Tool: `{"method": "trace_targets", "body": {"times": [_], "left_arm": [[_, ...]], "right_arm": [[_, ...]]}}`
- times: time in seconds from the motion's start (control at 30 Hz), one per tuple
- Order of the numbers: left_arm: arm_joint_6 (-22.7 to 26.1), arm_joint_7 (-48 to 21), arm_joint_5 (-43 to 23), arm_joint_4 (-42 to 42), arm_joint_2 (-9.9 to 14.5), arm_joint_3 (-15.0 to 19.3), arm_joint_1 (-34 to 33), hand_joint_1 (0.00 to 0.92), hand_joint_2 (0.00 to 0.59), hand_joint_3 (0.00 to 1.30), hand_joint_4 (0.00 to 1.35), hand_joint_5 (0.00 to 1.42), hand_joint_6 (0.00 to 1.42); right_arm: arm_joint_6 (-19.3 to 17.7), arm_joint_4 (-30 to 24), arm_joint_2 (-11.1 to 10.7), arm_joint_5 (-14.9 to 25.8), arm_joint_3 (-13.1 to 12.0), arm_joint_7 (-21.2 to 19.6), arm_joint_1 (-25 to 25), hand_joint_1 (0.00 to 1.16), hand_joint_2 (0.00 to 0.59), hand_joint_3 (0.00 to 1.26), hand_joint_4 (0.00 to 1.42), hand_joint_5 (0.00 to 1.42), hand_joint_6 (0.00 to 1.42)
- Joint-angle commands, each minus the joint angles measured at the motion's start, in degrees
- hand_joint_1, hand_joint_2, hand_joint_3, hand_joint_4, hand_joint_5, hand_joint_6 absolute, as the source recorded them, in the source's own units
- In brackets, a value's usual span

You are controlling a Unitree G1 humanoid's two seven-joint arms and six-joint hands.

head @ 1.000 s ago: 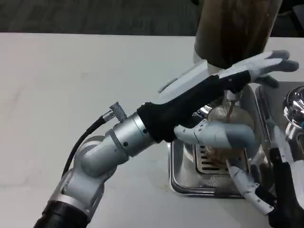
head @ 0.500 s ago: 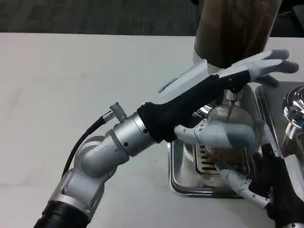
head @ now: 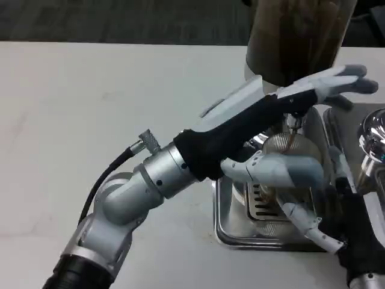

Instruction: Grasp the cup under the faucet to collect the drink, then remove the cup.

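A clear cup (head: 296,149) stands on the steel drip tray (head: 231,232) under the faucet (head: 293,122) of the brown drink dispenser (head: 298,36). A thin brown stream falls into the cup. My left hand (head: 283,114) reaches across from the lower left. Its fingers (head: 337,81) lie stretched over the faucet and its thumb (head: 277,168) crosses in front of the cup. My right hand (head: 340,220) is at the lower right, blurred, with its fingers (head: 307,224) apart and pointing at the cup's base from the right. The left thumb lies above where they meet the cup.
A shiny metal object (head: 373,135) stands at the right edge beside the tray. The white table (head: 90,108) stretches wide to the left. A black cable (head: 111,168) runs along my left forearm.
My right hand has barely moved and is still near the cup's base at the lower right. The left arm and the cup have stayed in place.
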Motion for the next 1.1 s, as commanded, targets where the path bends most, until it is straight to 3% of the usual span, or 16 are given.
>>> {"method": "trace_targets", "body": {"times": [0.03, 0.67, 1.1], "left_arm": [[-0.17, -0.72, 1.15, 0.15, 0.49, -0.84, 0.19, 0.0, 0.082, 0.18, 0.06, 0.24, 0.16], [0.0, -0.11, 1.39, 0.14, 0.93, -0.67, 0.02, 0.0, 0.087, 0.19, 0.06, 0.24, 0.15], [-2.82, 4.75, -3.01, -1.16, 0.48, 6.71, -2.41, 0.0, 0.099, 0.15, 0.01, 0.18, 0.11]], "right_arm": [[-1.33, 1.3, 0.66, 1.35, -0.31, 0.84, -1.41, 0.65, 0.211, 0.0, 0.0, 0.0, 0.0], [-2.86, 4.01, 1.43, 1.82, 0.14, 0.87, -4.25, 0.64, 0.212, 0.0, 0.0, 0.0, 0.0], [-4.8, 5.51, 2.18, 2.39, -0.77, 0.72, -4.52, 0.64, 0.214, 0.0, 0.0, 0.0, 0.0]]}}
